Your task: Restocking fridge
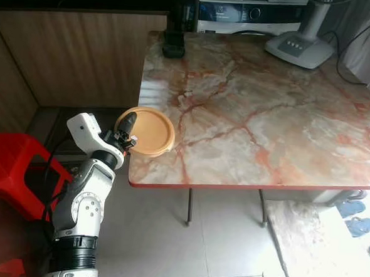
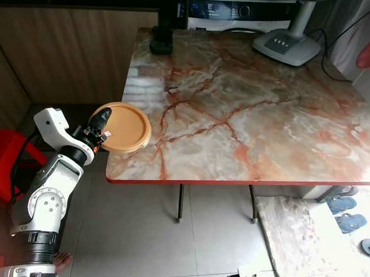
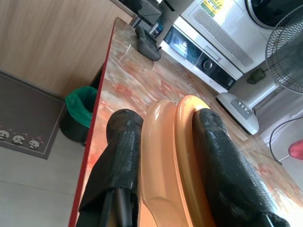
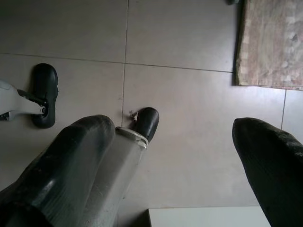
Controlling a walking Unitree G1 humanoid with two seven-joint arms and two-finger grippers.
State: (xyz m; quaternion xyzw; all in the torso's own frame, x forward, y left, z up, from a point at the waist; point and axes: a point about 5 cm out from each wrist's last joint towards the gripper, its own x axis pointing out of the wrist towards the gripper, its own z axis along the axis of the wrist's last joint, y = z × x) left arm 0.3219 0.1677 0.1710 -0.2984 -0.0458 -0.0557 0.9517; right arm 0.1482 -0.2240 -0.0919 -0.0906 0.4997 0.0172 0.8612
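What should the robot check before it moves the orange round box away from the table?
1. Grip: the left gripper has its fingers on either side of the orange container, at its rim. Ok.
2. Lid: it looks seated on the container. Ok, though the seal cannot be told.
3. Support: the container is held in the air near the corner of the marble table. Not ok to let go here.
4. Path: a red stool stands beside the left arm. Mind it when swinging back.
5. Right gripper: open, pointing at the floor. Ok.
6. What is inside the container: cannot tell.
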